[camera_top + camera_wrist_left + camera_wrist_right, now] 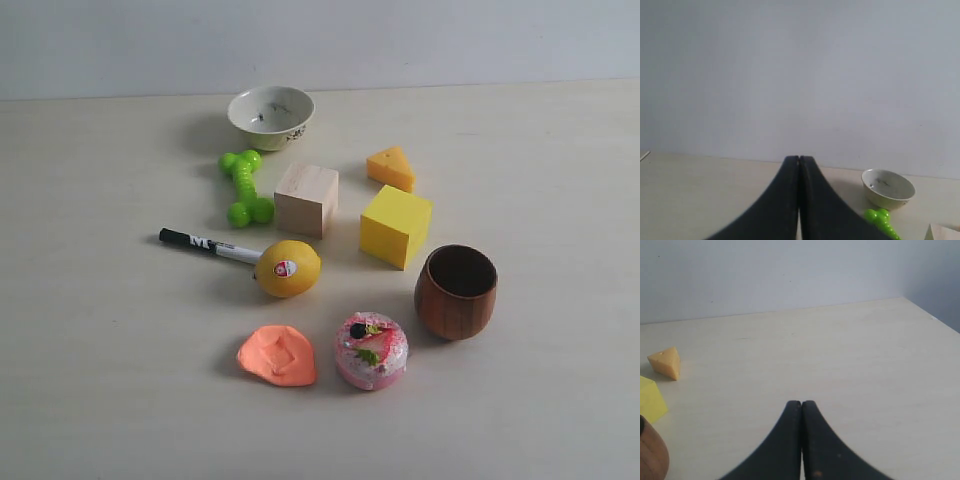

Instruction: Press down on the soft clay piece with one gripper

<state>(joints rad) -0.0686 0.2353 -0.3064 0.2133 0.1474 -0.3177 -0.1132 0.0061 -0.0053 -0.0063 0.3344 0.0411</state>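
Observation:
The soft clay piece (277,356) is a flat salmon-orange blob with a dent in its top, lying on the table near the front, left of a pink toy cake (371,349). No arm shows in the exterior view. In the left wrist view my left gripper (799,161) is shut with nothing in it, pointing across the table toward the wall. My right gripper (801,404) is likewise shut and empty, above bare tabletop. The clay shows in neither wrist view.
Behind the clay lie a yellow lemon (288,268) and a black marker (208,245). Further back stand a wooden cube (306,199), yellow block (396,226), orange cheese wedge (391,168), green dumbbell toy (245,187) and white bowl (271,117). A brown wooden cup (456,292) stands right.

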